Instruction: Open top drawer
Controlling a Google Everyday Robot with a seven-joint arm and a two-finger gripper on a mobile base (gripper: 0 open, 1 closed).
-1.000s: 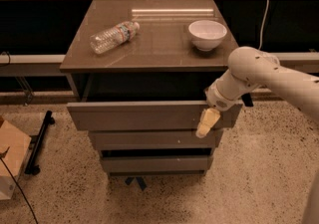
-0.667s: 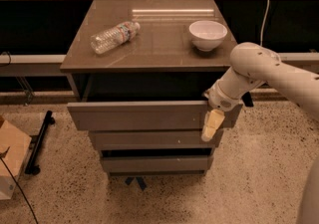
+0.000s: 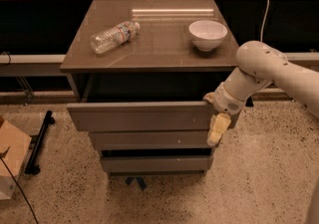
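Note:
The top drawer [image 3: 142,116] is the widest grey-brown front under the cabinet top. It stands pulled out toward me, with a dark gap behind its front panel. My gripper [image 3: 215,127] hangs at the drawer's right end, its cream fingers pointing down over the front panel's right edge. The white arm [image 3: 269,71] reaches in from the right.
A clear plastic bottle [image 3: 114,36] lies on the cabinet top [image 3: 154,54] at the left and a white bowl [image 3: 208,34] stands at the right. Two narrower drawer fronts [image 3: 149,141] sit below. A cardboard box [image 3: 11,161] and a black stand [image 3: 39,141] are on the floor at left.
The gripper has shifted slightly right along the drawer's right end. The drawer looks about as far out as before.

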